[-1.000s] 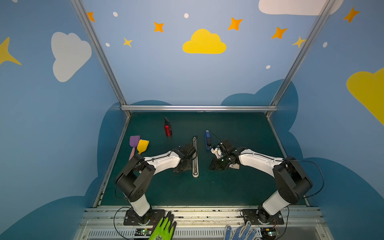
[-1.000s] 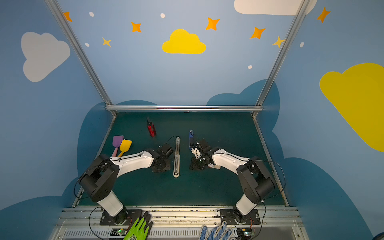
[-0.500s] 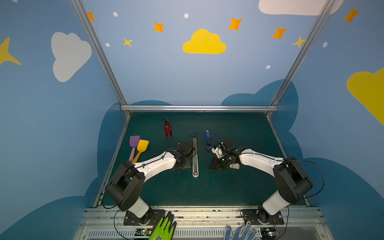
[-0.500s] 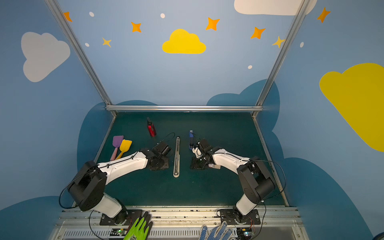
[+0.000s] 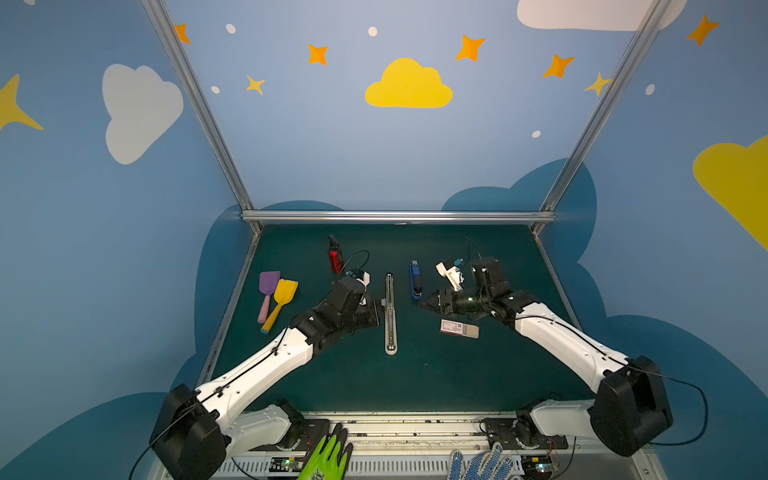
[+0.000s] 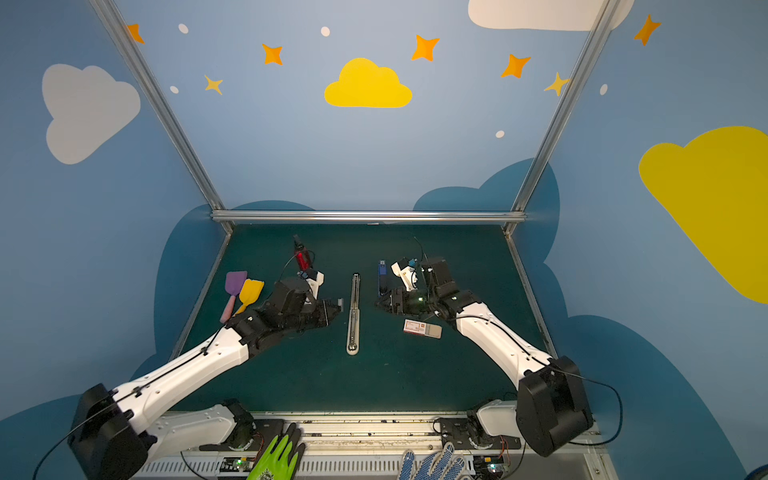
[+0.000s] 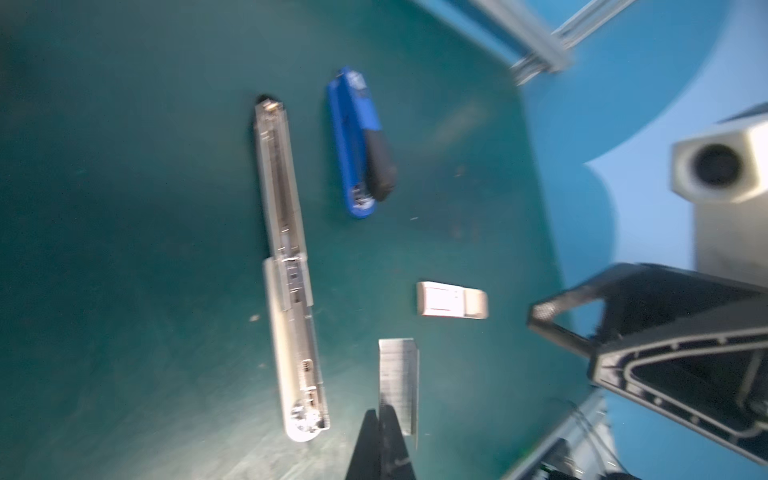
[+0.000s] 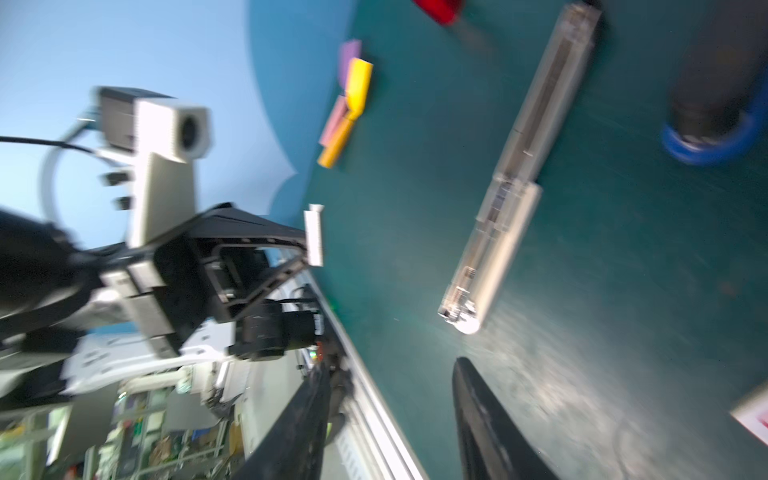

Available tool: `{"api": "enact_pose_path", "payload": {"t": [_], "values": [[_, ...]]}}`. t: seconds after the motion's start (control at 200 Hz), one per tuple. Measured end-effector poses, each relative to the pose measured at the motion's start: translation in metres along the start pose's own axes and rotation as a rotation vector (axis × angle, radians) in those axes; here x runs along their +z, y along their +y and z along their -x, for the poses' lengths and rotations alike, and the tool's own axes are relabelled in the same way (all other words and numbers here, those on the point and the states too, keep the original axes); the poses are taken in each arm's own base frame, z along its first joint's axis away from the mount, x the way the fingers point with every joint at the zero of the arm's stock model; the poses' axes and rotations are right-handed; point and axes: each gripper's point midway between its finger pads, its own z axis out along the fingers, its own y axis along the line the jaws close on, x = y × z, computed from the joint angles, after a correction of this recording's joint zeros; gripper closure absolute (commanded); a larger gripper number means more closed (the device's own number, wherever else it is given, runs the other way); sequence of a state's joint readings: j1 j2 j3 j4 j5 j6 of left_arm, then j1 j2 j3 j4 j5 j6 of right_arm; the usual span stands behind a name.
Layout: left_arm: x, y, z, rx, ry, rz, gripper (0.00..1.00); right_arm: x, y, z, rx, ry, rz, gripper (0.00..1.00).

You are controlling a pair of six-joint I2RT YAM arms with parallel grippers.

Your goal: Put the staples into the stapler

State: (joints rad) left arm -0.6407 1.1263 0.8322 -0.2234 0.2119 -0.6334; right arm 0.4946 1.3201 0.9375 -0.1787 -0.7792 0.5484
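The stapler (image 5: 390,313) lies opened out flat on the green mat in both top views, a long silver and white bar (image 7: 291,270). My left gripper (image 7: 382,411) is shut on a grey strip of staples (image 7: 397,382), held just left of the stapler, above the mat (image 6: 340,303). The white staples box (image 5: 459,328) with its red label lies on the mat right of the stapler. My right gripper (image 8: 395,370) is open and empty; it hovers behind the box (image 6: 422,329), its tips (image 5: 424,301) pointing at the stapler.
A blue and black stapler-like tool (image 5: 414,280) lies just behind my right gripper. A red bottle (image 5: 334,257) stands at the back. Purple (image 5: 269,286) and yellow (image 5: 282,297) spatulas lie at the left. Green (image 5: 328,457) and blue-dotted (image 5: 478,465) gloves lie on the front rail.
My right gripper has opened wider and come up off the mat, leaving the box lying there. My left arm has stretched forward, carrying the staple strip along the stapler's left side.
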Motion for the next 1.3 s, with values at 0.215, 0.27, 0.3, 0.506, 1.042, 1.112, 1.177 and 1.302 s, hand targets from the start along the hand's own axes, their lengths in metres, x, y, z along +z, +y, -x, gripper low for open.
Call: {"api": "enact_pose_path", "payload": {"t": [0.215,0.27,0.3,0.506,1.042,1.112,1.177,1.302], "values": [[-0.022,-0.042,0.011,-0.003,-0.051,-0.23,0.96,-0.008,0.044,0.019,-0.056,-0.034,0.204,0.48],[-0.028,-0.052,0.013,-0.002,-0.061,-0.282,0.96,-0.01,0.055,0.023,-0.073,-0.042,0.248,0.49],[-0.032,-0.057,0.014,-0.002,-0.066,-0.311,0.96,-0.012,0.06,0.024,-0.086,-0.047,0.271,0.5],[-0.05,-0.089,0.021,0.002,-0.09,-0.484,0.96,-0.023,0.089,0.031,-0.142,-0.057,0.388,0.48],[-0.076,-0.124,0.027,-0.008,-0.112,-0.71,0.96,-0.031,0.136,0.016,-0.232,0.008,0.559,0.48],[-0.078,-0.127,0.028,-0.008,-0.111,-0.727,0.96,-0.03,0.139,0.014,-0.235,0.016,0.57,0.5],[-0.08,-0.129,0.028,-0.007,-0.113,-0.738,0.96,-0.03,0.141,0.014,-0.239,0.018,0.577,0.5],[-0.082,-0.13,0.028,-0.008,-0.113,-0.753,0.96,-0.03,0.144,0.016,-0.239,0.017,0.583,0.51]]}}
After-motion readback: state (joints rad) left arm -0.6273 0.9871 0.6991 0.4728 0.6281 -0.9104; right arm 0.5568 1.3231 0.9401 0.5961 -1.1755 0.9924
